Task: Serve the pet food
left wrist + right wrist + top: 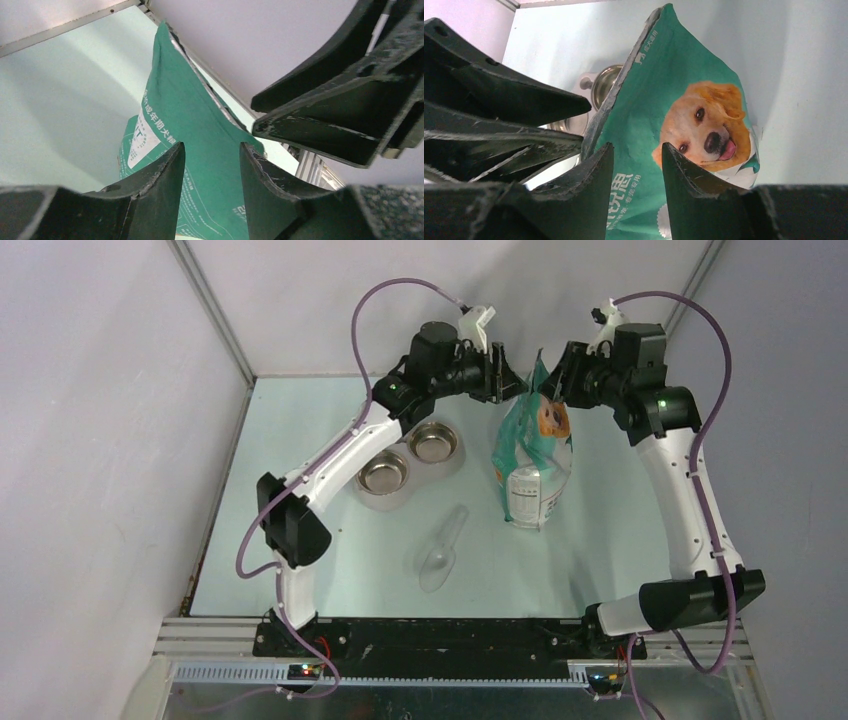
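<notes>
No kibble shows in any view; both steel bowls [384,475] [433,443] look empty. The teal-green and white bag [535,455] stands upright at the back centre. My left gripper [512,382] is open just left of the bag's top. My right gripper [556,380] is open just right of it. In the left wrist view my fingers [165,175] frame the bag's green back [200,125] without touching it. In the right wrist view my fingers [684,170] frame its dog-printed front [704,120].
A clear plastic scoop [444,550] lies on the table in front of the bowls. One bowl's rim [604,82] shows behind the bag in the right wrist view. Each wrist view shows the other gripper's fingers [325,120] [509,105] close by. Enclosure walls stand behind and beside.
</notes>
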